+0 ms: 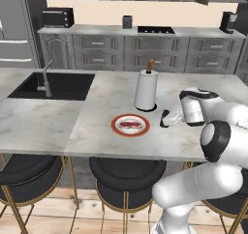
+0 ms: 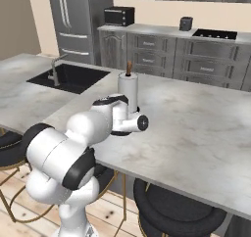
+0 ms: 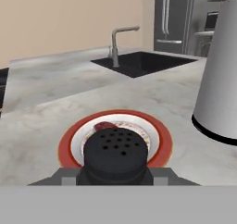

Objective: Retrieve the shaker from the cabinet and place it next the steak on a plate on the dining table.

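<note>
One shaker [image 3: 115, 150] fronting plate [image 3: 159, 131]

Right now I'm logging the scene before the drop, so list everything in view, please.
shaker: one, black, between the gripper's fingers, by the plate's edge
plate: one, white with orange-red rim, on the dining table
steak: one, reddish-brown, on the plate
paper towel roll: one, white, brown tip, behind the plate
dining table: one, mottled grey stone
sink: one, black, tap beside it
stools: black, under the table; number unclear
gripper: one, dark, right of the plate
</note>
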Available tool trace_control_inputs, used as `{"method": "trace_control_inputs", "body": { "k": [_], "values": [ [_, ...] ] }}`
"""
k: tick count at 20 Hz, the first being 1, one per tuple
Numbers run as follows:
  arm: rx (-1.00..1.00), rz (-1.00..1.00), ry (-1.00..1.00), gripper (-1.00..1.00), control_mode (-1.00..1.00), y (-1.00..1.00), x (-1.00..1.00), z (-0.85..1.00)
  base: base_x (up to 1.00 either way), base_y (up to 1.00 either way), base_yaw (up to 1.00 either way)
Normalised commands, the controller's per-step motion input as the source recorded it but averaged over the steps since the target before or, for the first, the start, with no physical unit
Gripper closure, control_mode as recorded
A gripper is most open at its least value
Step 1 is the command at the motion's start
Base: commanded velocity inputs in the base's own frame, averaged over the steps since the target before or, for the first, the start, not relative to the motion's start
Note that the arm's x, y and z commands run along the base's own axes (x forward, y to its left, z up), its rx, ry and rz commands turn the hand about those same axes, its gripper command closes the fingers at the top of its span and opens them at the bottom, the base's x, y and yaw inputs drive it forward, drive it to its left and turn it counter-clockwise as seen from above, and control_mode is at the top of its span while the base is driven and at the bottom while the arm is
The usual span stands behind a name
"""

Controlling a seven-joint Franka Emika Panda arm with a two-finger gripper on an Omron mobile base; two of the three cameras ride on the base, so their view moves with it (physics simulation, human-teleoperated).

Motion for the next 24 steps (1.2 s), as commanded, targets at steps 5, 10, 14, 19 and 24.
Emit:
{"method": "trace_control_inputs", "body": {
  "k": [5, 10, 14, 19, 24],
  "values": [
    [0.0, 0.0, -0.04, 1.0, -1.0, -0.09, 0.24, -0.24, 0.0, 0.0, 0.0],
    [0.0, 0.0, -0.02, 1.0, -1.0, -0.13, 0.3, -0.25, 0.0, 0.0, 0.0],
    [0.0, 0.0, 0.0, 1.0, -1.0, -0.13, 0.34, -0.28, 0.0, 0.0, 0.0],
    [0.0, 0.0, 0.0, 1.0, -1.0, -0.08, 0.32, -0.35, 0.0, 0.0, 0.0],
    [0.0, 0.0, 0.0, 1.0, -1.0, -0.02, 0.33, -0.36, 0.0, 0.0, 0.0]
  ]
}}
